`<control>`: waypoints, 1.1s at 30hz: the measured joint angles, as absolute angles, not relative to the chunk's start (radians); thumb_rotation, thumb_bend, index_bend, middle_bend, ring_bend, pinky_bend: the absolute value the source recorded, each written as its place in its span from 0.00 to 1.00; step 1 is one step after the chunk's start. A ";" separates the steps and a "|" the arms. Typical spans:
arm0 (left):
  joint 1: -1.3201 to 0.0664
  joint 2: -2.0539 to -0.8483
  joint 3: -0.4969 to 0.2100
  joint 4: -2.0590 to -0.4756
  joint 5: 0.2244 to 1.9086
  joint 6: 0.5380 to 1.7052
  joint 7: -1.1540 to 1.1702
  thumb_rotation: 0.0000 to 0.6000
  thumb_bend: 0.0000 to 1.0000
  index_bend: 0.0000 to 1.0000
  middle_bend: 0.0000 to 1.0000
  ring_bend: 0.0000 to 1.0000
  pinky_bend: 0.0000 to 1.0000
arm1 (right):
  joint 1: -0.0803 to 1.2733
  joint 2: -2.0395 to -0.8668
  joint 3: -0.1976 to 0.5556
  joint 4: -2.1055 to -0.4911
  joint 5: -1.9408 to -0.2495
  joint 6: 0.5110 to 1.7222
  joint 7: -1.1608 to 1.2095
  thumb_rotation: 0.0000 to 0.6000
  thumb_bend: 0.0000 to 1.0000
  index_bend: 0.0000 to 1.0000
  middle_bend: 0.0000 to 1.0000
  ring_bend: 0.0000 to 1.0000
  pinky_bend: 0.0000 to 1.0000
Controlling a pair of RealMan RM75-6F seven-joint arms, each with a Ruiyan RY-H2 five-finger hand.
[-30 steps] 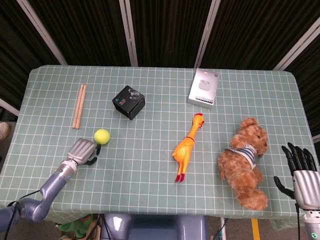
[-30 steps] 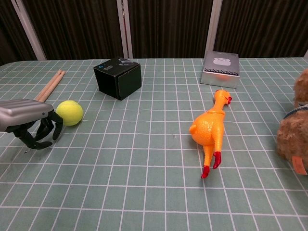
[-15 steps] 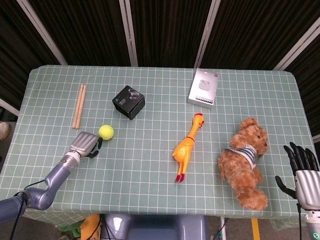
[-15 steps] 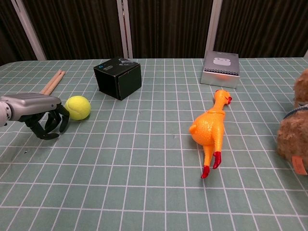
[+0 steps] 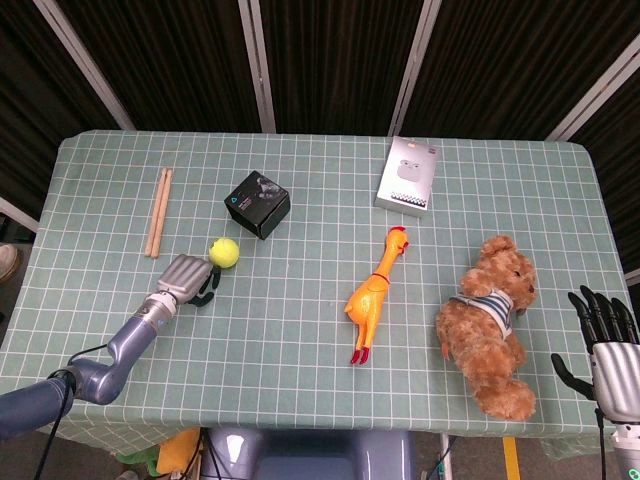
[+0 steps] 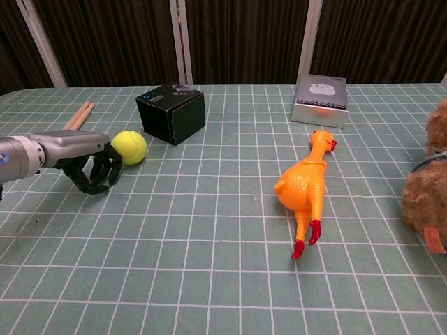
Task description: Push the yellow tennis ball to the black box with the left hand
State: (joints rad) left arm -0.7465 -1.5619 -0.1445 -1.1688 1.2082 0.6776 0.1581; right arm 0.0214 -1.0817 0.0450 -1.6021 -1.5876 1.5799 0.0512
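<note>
Tennis ball (image 5: 224, 252) closer to black box (image 5: 257, 204)

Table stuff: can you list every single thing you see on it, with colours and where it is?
tennis ball: one, yellow, near-left, just short of the box
black box: one, black, left of middle
wooden sticks: two, tan, far left, side by side
rubber chicken: one, orange-yellow, middle
white box: one, white and silver, far side
teddy bear: one, brown, striped top, right
left hand: one, grey and black, fingers curled, behind the ball
right hand: one, black fingers spread, over the near right corner
</note>
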 measured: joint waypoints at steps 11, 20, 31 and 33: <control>-0.770 -1.587 -0.153 -1.095 1.223 0.680 0.109 1.00 0.35 0.53 0.63 0.47 0.67 | 0.016 -1.078 0.045 -1.597 -1.588 1.589 0.069 1.00 0.35 0.00 0.00 0.00 0.00; -0.808 -1.624 -0.167 -1.022 1.222 0.646 0.074 1.00 0.35 0.52 0.56 0.40 0.62 | 0.015 -1.071 0.044 -1.598 -1.589 1.590 0.086 1.00 0.35 0.00 0.00 0.00 0.00; -0.850 -1.695 -0.168 -0.923 1.268 0.647 0.020 1.00 0.32 0.51 0.52 0.37 0.57 | 0.020 -1.064 0.042 -1.596 -1.596 1.581 0.090 1.00 0.35 0.00 0.00 0.00 0.00; -0.855 -1.706 -0.165 -0.904 1.273 0.649 0.011 1.00 0.32 0.49 0.51 0.35 0.57 | 0.020 -1.066 0.040 -1.595 -1.598 1.580 0.087 1.00 0.35 0.00 0.00 0.00 0.00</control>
